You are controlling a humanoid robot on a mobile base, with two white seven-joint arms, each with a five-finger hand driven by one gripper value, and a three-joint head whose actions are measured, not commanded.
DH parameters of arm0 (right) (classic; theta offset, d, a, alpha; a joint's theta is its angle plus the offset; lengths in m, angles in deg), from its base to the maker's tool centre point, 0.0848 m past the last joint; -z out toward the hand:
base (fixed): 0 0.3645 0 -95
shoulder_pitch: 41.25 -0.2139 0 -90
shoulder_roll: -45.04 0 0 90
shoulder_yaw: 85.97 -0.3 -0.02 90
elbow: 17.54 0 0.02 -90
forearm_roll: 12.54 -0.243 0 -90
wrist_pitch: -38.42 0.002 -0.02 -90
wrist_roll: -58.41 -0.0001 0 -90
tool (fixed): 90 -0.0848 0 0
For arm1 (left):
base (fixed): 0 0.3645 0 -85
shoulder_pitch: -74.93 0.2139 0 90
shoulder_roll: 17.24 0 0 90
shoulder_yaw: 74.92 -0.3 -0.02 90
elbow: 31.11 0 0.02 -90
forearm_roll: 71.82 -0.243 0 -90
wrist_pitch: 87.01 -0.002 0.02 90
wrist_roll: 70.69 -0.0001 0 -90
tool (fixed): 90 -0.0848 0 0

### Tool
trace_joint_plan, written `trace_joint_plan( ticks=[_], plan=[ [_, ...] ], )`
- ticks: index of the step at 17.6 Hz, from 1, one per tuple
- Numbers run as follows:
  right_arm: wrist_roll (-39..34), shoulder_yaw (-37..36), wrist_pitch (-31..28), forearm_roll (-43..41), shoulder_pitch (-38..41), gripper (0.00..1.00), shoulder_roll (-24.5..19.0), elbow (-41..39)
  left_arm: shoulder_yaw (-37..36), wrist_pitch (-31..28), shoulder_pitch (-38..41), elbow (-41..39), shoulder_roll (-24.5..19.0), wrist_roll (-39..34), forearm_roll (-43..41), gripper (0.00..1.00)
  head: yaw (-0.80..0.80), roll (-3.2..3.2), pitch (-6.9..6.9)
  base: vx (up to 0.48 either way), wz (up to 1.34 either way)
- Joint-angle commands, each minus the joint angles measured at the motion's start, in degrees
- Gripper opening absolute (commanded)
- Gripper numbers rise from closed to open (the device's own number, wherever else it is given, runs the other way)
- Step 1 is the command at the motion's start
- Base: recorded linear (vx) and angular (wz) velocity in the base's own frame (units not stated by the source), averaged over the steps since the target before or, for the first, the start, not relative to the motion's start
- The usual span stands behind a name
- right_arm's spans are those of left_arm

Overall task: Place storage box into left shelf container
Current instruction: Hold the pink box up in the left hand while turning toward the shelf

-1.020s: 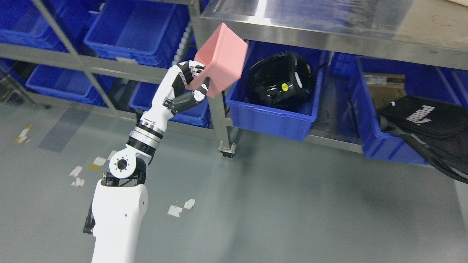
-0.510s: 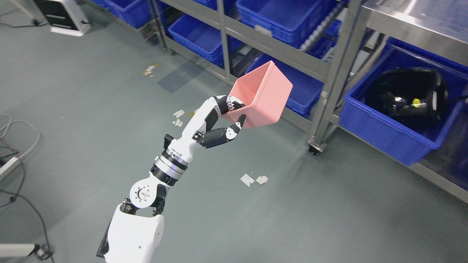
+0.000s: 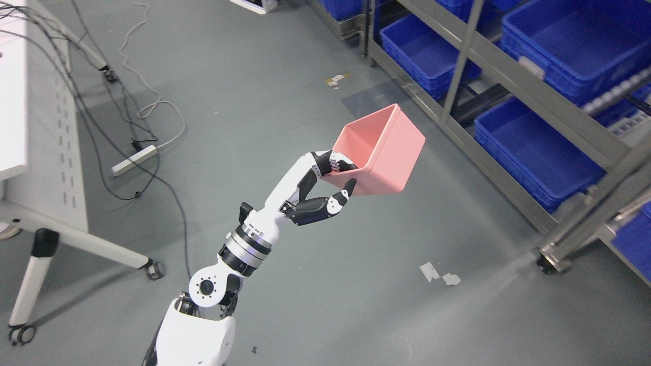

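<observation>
Pink storage box sits in the middle of the frame, held up in the air by my left hand. My fingers hook over its near rim while my thumb presses the outside wall below, so the hand is clamped on the box. The box is tilted, its open top facing the upper left of the frame, and it looks empty. My left arm rises from the bottom edge, left of centre. A metal shelf fills the upper right, holding blue bins on its levels, and the box hangs over grey floor, apart from it. A white table with trailing cables stands at the left edge.
</observation>
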Motion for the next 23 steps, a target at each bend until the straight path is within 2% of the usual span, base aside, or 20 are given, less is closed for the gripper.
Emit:
trace_joint_plan(
  ticks=[1, 7, 11, 14, 23],
  plan=[
    [-0.02, 0.0, 0.04, -0.17, 0.45, 1.0, 1.0, -1.0, -0.55, 0.03, 1.26, -2.01, -0.96, -0.17, 0.12, 0.0, 0.0, 0.0, 0.0, 0.147, 0.66],
    [-0.02, 0.0, 0.04, -0.18, 0.45, 1.0, 1.0, -1.0, 2.09, -2.33, 1.44, -2.01, -0.96, -0.35, 0.3, 0.0, 0.0, 0.0, 0.01, 0.196, 0.6],
    [-0.02, 0.0, 0.04, -0.18, 0.45, 1.0, 1.0, -1.0, 2.71, -1.29, 2.31, -2.01, -0.96, -0.35, 0.3, 0.0, 0.0, 0.0, 0.01, 0.262, 0.29],
    [-0.02, 0.0, 0.04, -0.18, 0.45, 1.0, 1.0, -1.0, 0.87, 0.73, 3.72, -2.19, -0.96, -0.26, 0.3, 0.0, 0.0, 0.0, 0.01, 0.326, -0.11],
    [-0.02, 0.0, 0.04, -0.18, 0.45, 1.0, 1.0, -1.0, 0.69, 0.65, 3.72, -2.19, -0.96, -0.35, 0.3, 0.0, 0.0, 0.0, 0.01, 0.429, -0.17]
  ],
)
